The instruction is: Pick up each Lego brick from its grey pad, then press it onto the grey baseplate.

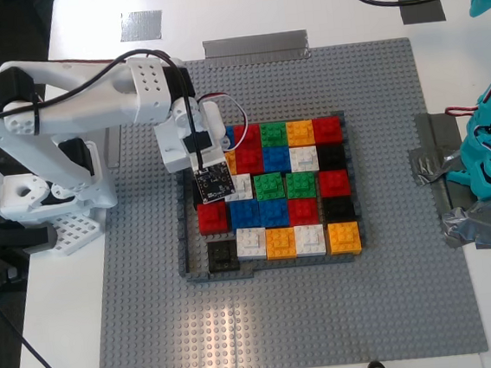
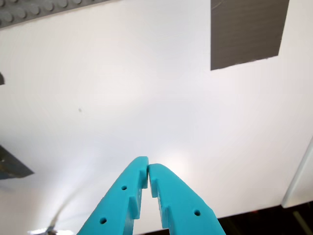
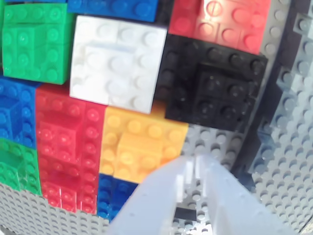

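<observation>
No readable text, label, brand, number or sign found in any view. Lego bricks (image 1: 274,186) and grey baseplate (image 1: 154,315) carry studs only; any stud lettering too small or blurred to be made out. Small dark circuit board (image 1: 213,180) on white arm shows pale specks, not legible. Grey pad (image 2: 247,32) blank.

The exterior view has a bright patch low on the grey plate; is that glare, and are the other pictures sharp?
Yes: in the exterior view light glares off the baseplate. The first wrist view washes out on the white table. The second wrist view is soft, my second gripper blurred.
</observation>
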Robot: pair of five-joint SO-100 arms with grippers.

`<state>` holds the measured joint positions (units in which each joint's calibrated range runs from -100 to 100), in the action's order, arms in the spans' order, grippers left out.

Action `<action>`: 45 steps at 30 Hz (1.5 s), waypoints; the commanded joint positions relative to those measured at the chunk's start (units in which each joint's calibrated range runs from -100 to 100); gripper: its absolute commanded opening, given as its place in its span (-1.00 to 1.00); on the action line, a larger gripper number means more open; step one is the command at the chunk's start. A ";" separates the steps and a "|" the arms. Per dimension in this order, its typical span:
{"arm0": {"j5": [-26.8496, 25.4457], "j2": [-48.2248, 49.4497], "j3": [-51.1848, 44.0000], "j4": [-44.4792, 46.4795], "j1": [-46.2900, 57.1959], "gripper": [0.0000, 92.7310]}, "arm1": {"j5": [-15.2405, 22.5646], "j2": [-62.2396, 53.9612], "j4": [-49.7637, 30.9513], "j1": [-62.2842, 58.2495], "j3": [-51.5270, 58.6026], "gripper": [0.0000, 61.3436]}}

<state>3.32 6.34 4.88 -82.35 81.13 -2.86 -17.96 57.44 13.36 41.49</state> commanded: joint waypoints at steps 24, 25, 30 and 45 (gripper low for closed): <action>-0.12 0.53 -0.23 0.41 -0.28 -1.00 | 12.16 -12.85 19.21 -9.63 -4.24 -1.00; -0.12 0.53 -0.23 0.41 -0.28 -1.00 | 12.85 -13.03 18.88 -10.21 -3.34 -1.00; -0.12 0.53 -0.23 0.41 -0.28 -1.00 | 13.87 -13.11 14.16 -12.02 2.89 -1.00; -0.12 1.21 1.40 0.49 -0.57 -1.00 | 14.90 -10.28 3.83 -13.47 5.15 -1.00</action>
<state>3.32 6.34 7.32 -82.17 81.13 11.70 -28.58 63.07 0.45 49.03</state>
